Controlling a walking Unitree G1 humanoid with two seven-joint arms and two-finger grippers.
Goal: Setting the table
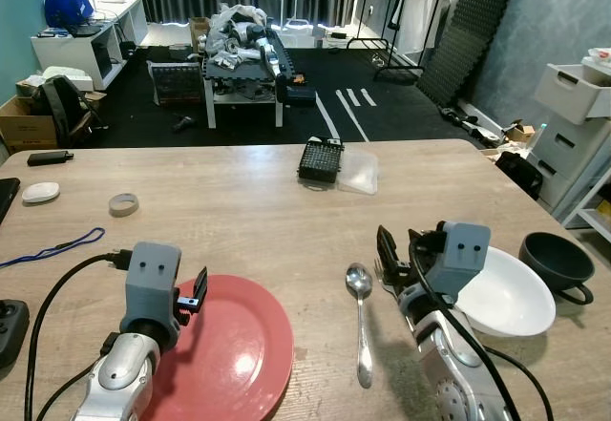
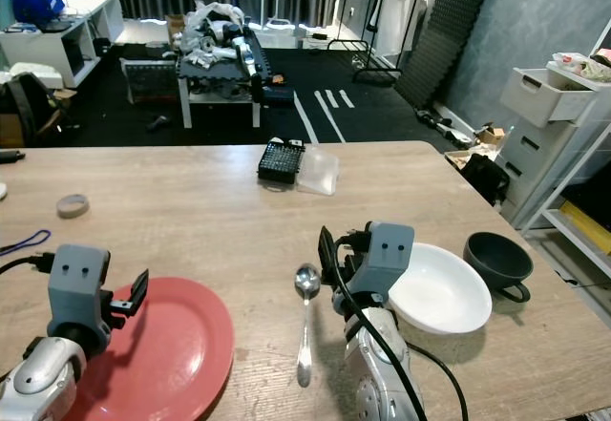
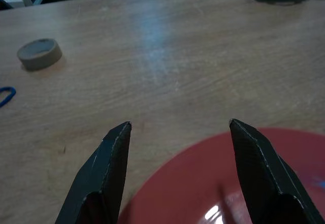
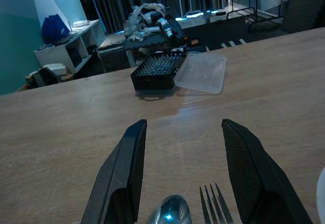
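**Both grippers apart, nothing held**

Your right gripper [image 4: 180, 173] stands apart above the spoon [image 1: 360, 318] and fork [image 4: 216, 203]; white bowl [image 1: 506, 297] at its 3 o'clock. Your left gripper [image 3: 177, 168], also apart, hovers over the red plate [image 1: 239, 354].

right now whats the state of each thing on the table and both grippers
red plate: empty, flat
white bowl: empty, upright
dark cup: upright, beside the bowl
spoon: lying bowl up
fork: lying beside the spoon
bit case: open, lid beside it
left gripper: jaws open
right gripper: jaws open
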